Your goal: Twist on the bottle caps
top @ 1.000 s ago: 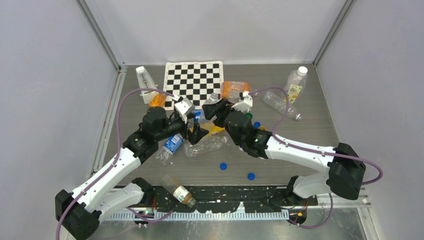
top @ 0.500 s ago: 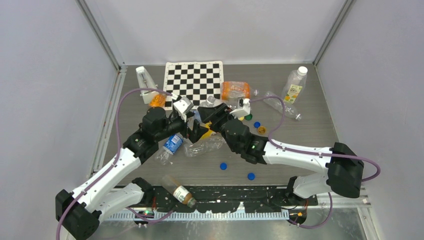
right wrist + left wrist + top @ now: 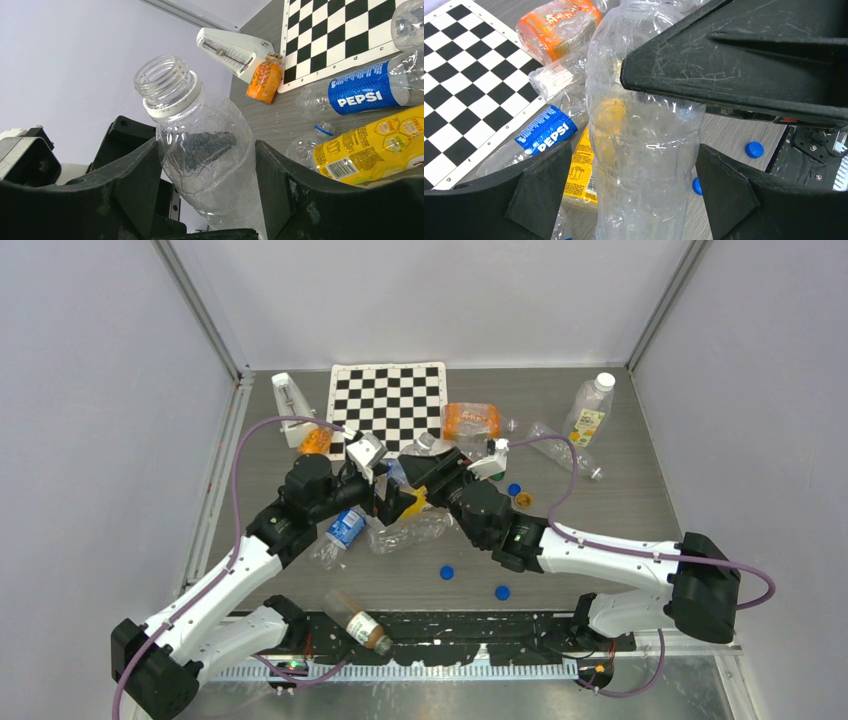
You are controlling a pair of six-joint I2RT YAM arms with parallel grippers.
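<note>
Around the uncapped clear bottle (image 3: 202,130), right gripper (image 3: 207,155) pinches its shoulder; left gripper (image 3: 634,155) brackets it, jaws spread. Loose blue caps (image 3: 446,572) lie apart from the bottle. Recommend one firm upright hold, neck clear, before fetching a cap.

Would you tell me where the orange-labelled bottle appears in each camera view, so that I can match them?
Top external: the orange-labelled bottle lies just right of the checkerboard mat, toward the far side.
Left wrist: at the top, left of centre, off the mat's corner.
Right wrist: not in it.
Shared landmark: the checkerboard mat, seen in all three views.
</note>
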